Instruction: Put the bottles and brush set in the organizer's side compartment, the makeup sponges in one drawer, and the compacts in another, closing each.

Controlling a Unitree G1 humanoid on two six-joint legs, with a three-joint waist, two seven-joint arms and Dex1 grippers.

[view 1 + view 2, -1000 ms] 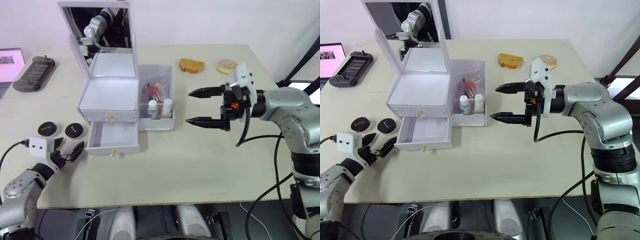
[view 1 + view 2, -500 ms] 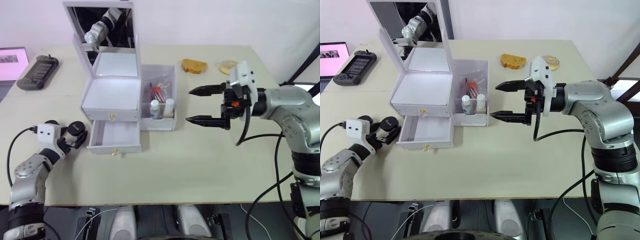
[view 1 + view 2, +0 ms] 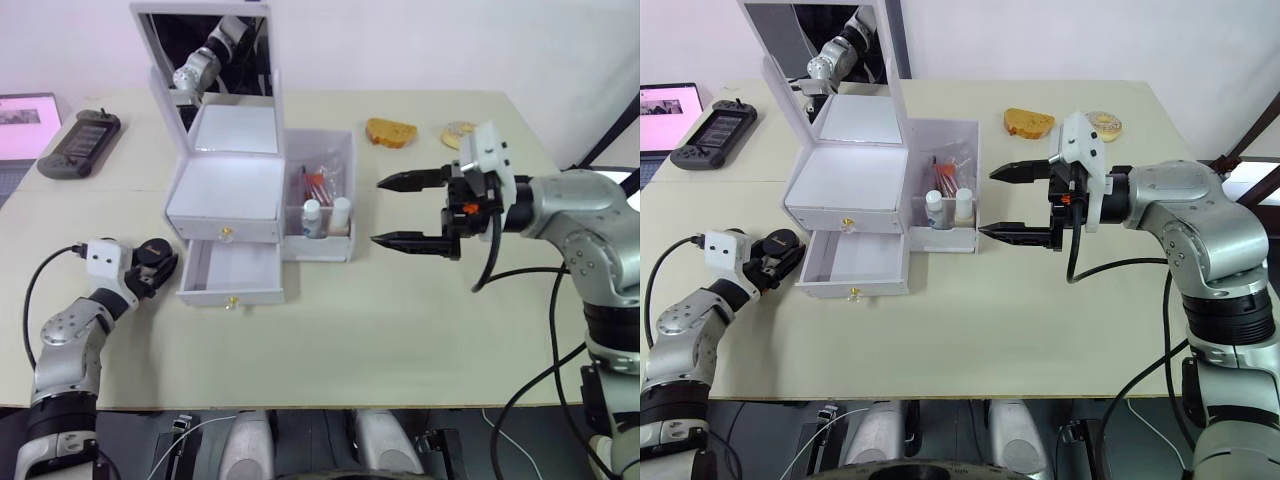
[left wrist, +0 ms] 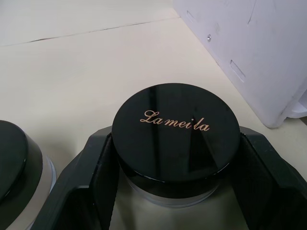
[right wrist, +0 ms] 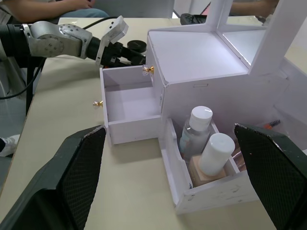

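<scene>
The white organizer [image 3: 222, 195] stands with its mirror lid up, upper drawer shut and lower drawer [image 3: 232, 272] pulled out and empty. Its side compartment [image 3: 345, 165] holds two white-capped bottles [image 3: 310, 216] and the brush set [image 3: 318, 182]. My left gripper [image 3: 155, 263] sits on the table left of the open drawer, shut on a black "Lameila" compact [image 4: 176, 129]; a second compact [image 4: 14, 167] lies beside it. My right gripper [image 3: 410, 211] hovers open, right of the side compartment. Two tan makeup sponges [image 3: 387, 131] [image 3: 459, 130] lie at the far right.
A dark handheld console [image 3: 78, 142] and a pink screen [image 3: 20, 110] lie at the table's far left. A person's arm [image 5: 48, 7] shows beyond the table in the right wrist view.
My left gripper has moved from the table's front left up to the compact next to the open drawer and closed around it. The right gripper has held still.
</scene>
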